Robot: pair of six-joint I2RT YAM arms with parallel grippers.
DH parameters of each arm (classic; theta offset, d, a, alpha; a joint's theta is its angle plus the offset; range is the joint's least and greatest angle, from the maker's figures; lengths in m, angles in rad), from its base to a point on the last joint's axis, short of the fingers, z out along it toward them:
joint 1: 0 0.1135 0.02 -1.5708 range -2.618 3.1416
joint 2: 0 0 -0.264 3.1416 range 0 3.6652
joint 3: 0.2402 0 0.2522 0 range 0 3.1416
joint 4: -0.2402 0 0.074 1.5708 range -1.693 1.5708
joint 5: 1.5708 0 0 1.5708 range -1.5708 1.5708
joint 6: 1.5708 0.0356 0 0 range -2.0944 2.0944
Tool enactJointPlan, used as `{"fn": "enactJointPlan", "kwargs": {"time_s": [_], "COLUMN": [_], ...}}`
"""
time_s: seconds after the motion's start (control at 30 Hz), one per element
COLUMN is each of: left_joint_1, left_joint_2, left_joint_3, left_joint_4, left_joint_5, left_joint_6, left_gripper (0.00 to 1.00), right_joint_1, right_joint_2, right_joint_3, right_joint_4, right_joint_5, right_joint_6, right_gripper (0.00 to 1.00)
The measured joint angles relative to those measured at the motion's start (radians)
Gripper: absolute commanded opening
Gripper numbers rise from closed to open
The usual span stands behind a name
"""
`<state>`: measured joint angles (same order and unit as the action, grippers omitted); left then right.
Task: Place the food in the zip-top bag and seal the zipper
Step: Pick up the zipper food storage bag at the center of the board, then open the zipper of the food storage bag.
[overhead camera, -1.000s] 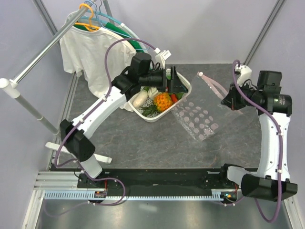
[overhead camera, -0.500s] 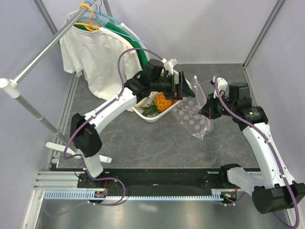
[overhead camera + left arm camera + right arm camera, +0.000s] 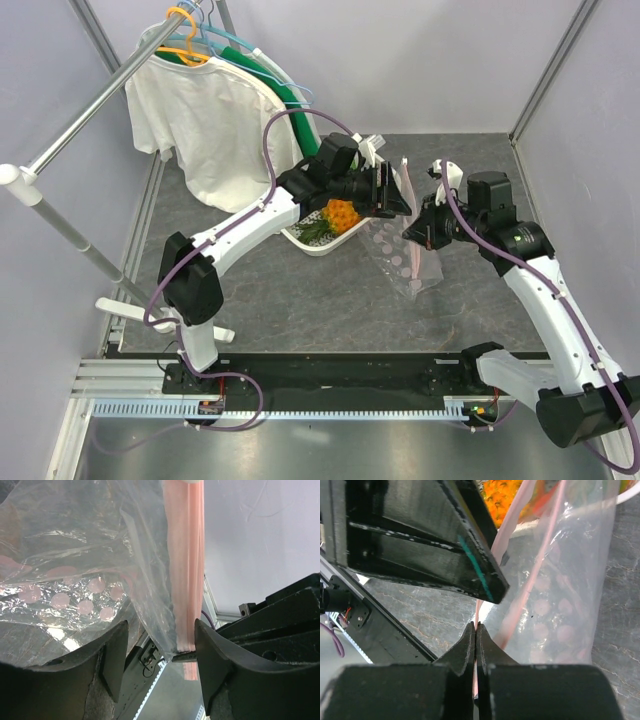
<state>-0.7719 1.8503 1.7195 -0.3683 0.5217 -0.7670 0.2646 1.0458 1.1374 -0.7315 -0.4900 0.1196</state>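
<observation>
1. My right end effector (image 3: 476, 630) is clenched on the zipper (image 3: 186, 580), holding the zip-top bag (image 3: 408, 252) up by its mouth edge.
2. My left end effector (image 3: 159, 647) is released, its fingers straddling the same pink strip and the film beside it.
3. The bag hangs between my two arms, its lower corner down by the surface (image 3: 300, 300); bare room lies on the near side.
4. The food (image 3: 343, 214) sits in the white basket (image 3: 320, 250), just behind my left arm.
</observation>
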Motion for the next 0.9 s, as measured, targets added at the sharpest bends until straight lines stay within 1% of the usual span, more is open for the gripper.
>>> {"fn": "enactJointPlan", "kwargs": {"time_s": [0.07, 0.1, 0.13, 0.2, 0.23, 0.27, 0.33, 0.37, 0.43, 0.6, 0.7, 0.8, 0.9], "left_joint_1": [-0.002, -0.003, -0.003, -0.004, -0.004, -0.005, -0.005, -0.005, -0.004, -0.004, -0.004, -0.004, -0.004], "left_joint_2": [0.000, 0.000, 0.000, 0.000, 0.000, 0.000, 0.000, 0.000, 0.000, 0.000, 0.000, -0.001, -0.002], "left_joint_3": [0.000, 0.000, 0.000, 0.000, 0.000, 0.000, 0.000, 0.000, 0.000, 0.000, 0.000, 0.000, 0.000], "left_joint_4": [-0.001, -0.001, -0.001, -0.002, -0.001, 0.000, 0.000, -0.001, -0.002, -0.005, -0.005, -0.005, -0.004], "left_joint_5": [-0.006, -0.009, -0.014, -0.014, -0.013, -0.012, -0.003, 0.002, 0.007, 0.021, 0.034, 0.040, 0.047], "left_joint_6": [0.000, 0.001, 0.001, -0.002, 0.005, 0.008, 0.014, 0.016, 0.025, 0.051, 0.058, 0.059, 0.059], "left_gripper": [0.56, 0.51, 0.34, 0.17, 0.05, 0.02, 0.02, 0.02, 0.02, 0.02, 0.02, 0.02, 0.02], "right_joint_1": [0.011, 0.017, 0.022, 0.031, 0.035, 0.038, 0.040, 0.040, 0.034, -0.016, -0.034, -0.038, -0.038], "right_joint_2": [0.003, 0.003, 0.004, 0.004, 0.004, 0.005, 0.008, 0.010, 0.014, 0.017, 0.025, 0.041, 0.071], "right_joint_3": [0.000, 0.000, 0.000, 0.001, 0.001, 0.004, 0.021, 0.036, 0.074, 0.222, 0.307, 0.344, 0.341], "right_joint_4": [0.002, 0.002, 0.002, 0.002, 0.001, -0.002, -0.023, -0.038, -0.068, -0.139, -0.158, -0.164, -0.179], "right_joint_5": [0.000, 0.000, 0.000, 0.000, 0.003, 0.005, 0.011, 0.013, 0.013, -0.014, -0.019, -0.015, -0.007], "right_joint_6": [-0.001, -0.002, -0.003, -0.008, -0.011, -0.015, -0.026, -0.039, -0.057, -0.090, -0.090, -0.090, -0.094], "right_gripper": [0.00, 0.00, 0.00, 0.00, 0.07, 0.25, 0.36, 0.45, 0.50, 0.53, 0.52, 0.50, 0.49]}}
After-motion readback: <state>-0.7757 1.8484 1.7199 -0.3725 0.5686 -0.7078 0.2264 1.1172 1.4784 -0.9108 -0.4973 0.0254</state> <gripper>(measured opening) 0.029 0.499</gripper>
